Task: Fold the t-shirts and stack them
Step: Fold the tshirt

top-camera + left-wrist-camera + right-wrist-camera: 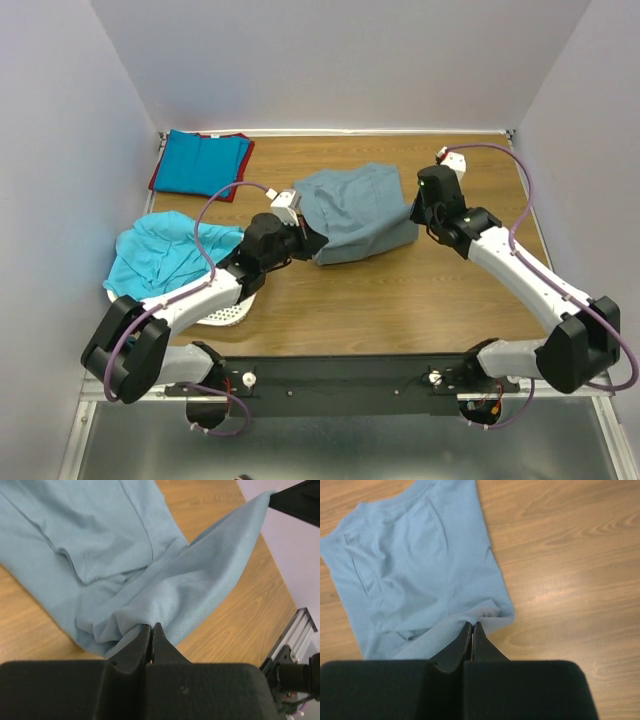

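About halfway, I judge — the bright blue t-shirt (200,163) lies folded on the red t-shirt (153,182) at the far left of the table (400,300), the grey-blue t-shirt (355,212) lies mid-table with the left end effector (151,627) and right end effector (472,626) each clamped on its edge, and the turquoise t-shirt (160,252) waits unfolded.

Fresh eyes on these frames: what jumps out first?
The big grey-blue t-shirt bunched mid-table, with the left gripper and right gripper each shut on an edge of it from opposite sides. Next, the turquoise t-shirt draped over the white basket at the near left. A folded blue t-shirt lies on a red one in the far-left corner.
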Action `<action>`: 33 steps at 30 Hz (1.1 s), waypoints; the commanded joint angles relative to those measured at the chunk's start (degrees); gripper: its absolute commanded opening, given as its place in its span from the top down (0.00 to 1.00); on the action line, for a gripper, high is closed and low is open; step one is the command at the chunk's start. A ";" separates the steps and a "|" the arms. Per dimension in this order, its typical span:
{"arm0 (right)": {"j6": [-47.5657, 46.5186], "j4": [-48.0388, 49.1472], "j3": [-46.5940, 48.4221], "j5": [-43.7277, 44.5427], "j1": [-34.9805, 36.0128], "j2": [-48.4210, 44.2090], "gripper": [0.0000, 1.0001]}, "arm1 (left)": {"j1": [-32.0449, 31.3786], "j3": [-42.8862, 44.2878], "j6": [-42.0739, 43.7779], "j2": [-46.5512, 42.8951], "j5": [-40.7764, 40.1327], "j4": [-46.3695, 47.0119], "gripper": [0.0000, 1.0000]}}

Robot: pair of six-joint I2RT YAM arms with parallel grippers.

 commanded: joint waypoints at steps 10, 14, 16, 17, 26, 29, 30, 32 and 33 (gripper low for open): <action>-6.07 5.81 15.64 6.71 -2.19 14.98 1.00 | 7.57 7.48 2.90 8.58 5.97 6.79 1.00; -7.04 6.51 20.56 6.27 -3.25 21.04 1.00 | 10.03 10.03 3.25 12.18 7.20 7.67 1.00; -7.65 6.86 23.27 5.48 -4.04 24.47 1.00 | 11.53 11.87 3.25 14.64 7.90 8.11 1.00; -7.74 6.95 24.16 5.31 -4.30 25.53 1.00 | 11.97 12.84 3.25 16.22 8.69 8.55 1.00; -10.11 7.30 34.00 3.72 -6.06 36.94 1.00 | 16.54 16.71 2.20 23.96 12.38 11.54 1.00; -10.82 7.30 36.21 3.19 -6.24 39.77 1.00 | 17.25 17.94 1.84 26.77 13.62 12.42 1.00; -10.91 7.30 37.52 3.11 -6.24 41.78 1.00 | 17.77 18.81 1.76 28.26 14.05 12.60 1.00; -11.17 7.22 38.75 3.11 -6.41 43.63 1.00 | 18.47 19.61 1.67 29.94 15.20 13.04 1.00; -11.17 7.30 39.98 2.76 -6.59 45.21 1.00 | 18.74 20.48 1.67 31.60 15.38 13.21 1.00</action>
